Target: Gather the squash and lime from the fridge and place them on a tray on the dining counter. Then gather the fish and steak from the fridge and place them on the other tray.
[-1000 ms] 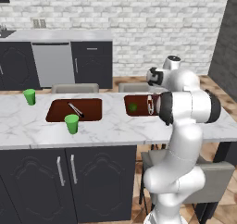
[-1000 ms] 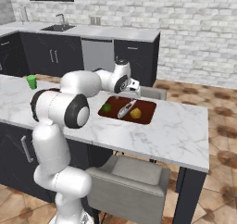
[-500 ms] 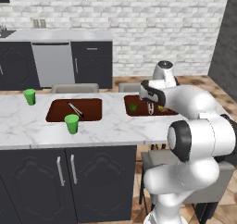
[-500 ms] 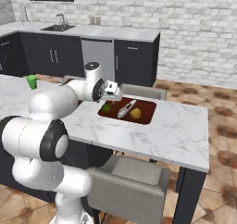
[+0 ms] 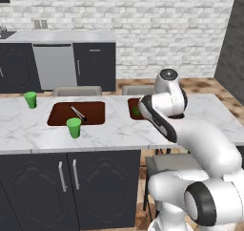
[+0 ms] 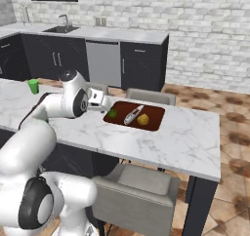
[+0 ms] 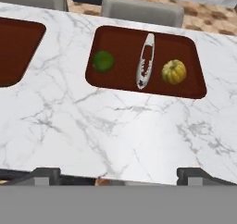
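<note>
White arm has swung back from the tray point(image 5: 133, 110) in the left view. Right view: gripper point(image 6: 103, 103), jaws wide, empty, beside the lime point(image 6: 112, 113). Hand view: lime, tongs point(image 7: 146, 65), squash point(image 7: 174, 71) ahead on the tray.

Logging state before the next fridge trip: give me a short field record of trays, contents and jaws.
right tray: dark red, on dining counter
lime: at one end of that tray
squash: at the opposite end
silvery item: long, pointed, lying between lime and squash
left tray: holds a thin dark utensil
green cups: two, on the counter
gripper: jaws open, holding nothing, beside the right tray
</note>
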You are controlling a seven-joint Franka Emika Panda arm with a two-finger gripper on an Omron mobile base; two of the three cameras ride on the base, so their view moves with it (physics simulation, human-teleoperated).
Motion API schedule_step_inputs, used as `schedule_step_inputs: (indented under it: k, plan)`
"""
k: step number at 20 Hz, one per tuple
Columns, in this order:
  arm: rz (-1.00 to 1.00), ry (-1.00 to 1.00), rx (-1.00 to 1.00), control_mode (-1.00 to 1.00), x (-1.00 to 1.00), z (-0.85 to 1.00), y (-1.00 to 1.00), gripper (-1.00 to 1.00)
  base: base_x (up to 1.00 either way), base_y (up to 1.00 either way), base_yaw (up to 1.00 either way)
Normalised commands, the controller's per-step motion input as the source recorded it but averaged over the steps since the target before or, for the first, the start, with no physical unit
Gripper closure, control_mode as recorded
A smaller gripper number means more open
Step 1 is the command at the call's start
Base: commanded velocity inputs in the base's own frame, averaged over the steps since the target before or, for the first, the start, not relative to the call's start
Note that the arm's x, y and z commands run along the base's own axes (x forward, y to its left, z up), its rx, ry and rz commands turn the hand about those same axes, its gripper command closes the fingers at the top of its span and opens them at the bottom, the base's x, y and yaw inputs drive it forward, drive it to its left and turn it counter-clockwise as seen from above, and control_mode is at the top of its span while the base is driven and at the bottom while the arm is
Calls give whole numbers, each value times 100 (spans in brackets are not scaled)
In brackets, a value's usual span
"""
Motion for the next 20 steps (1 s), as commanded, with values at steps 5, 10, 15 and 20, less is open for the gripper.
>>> schedule_step_inputs:
  k: [5,10,15,20]
  plan:
    - [0,-14,0,-100,-97,49,22,-100,0,0,0]
    - [0,-20,0,-100,-100,50,8,-100,0,0,0]
    - [0,-21,0,-100,-100,52,6,-100,0,0,0]
    - [0,-15,0,-100,-92,48,7,-100,0,0,0]
